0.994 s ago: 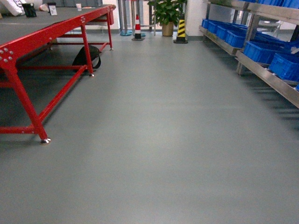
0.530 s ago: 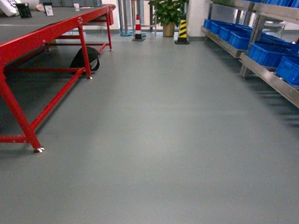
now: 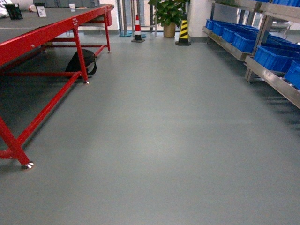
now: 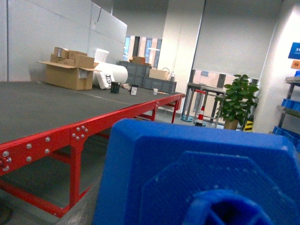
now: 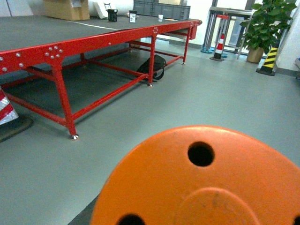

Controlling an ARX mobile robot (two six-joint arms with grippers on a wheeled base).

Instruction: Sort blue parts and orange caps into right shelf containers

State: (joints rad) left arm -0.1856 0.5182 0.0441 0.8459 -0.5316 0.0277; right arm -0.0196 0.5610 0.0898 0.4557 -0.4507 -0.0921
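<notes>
Blue crates, the right shelf containers [image 3: 274, 57], sit in a row on the steel shelf [image 3: 272, 77] at about two to three o'clock in the head view, running away toward one o'clock. That row is the relation that matters: the shelf's long axis lies along the right side of the bare grey floor [image 3: 159, 136], so the right arm is the nearer one, and the base probably has to roll on and turn toward three o'clock before either arm can reach a crate.

Neither tool shows its jaws. The left wrist view is filled at six o'clock by a blue part [image 4: 197, 178] pressed close under the lens, and the right wrist view by a round orange cap [image 5: 201, 183] with holes in its face. Each looks carried by its arm, yet whether the tools are clenched on them I cannot tell.

At nine to eleven o'clock stands the red-framed desk [image 3: 42, 33], with a dark bag [image 3: 82, 63] under it. A potted plant [image 3: 168, 14] and a striped cone [image 3: 137, 26] stand at twelve.
</notes>
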